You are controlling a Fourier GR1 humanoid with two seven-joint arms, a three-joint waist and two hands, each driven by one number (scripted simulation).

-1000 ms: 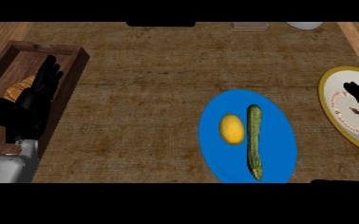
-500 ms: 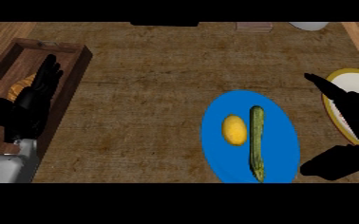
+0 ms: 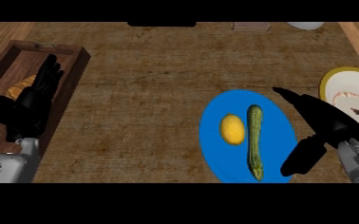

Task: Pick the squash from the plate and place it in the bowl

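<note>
A long green squash (image 3: 254, 141) lies lengthwise on the blue plate (image 3: 212, 142), with a yellow lemon (image 3: 232, 129) just left of it. The yellow-rimmed bowl (image 3: 327, 86) with a white inside shows at the right edge, partly cut off. My right hand (image 3: 328, 122) is open over the plate's right rim, fingers pointing up and left and thumb hanging low, a little to the right of the squash and not touching it. My left hand (image 3: 35, 102) rests open at the far left, fingers up.
A wooden tray (image 3: 73, 60) with an orange item inside sits at the far left, under my left hand. Along the counter's back edge stand a white dish (image 3: 306, 25), a small pale block (image 3: 250, 26) and a dark object (image 3: 161, 23).
My right hand has come into view from the lower right and moved left, over the plate's right rim towards the squash. The left hand and the squash have stayed put.
</note>
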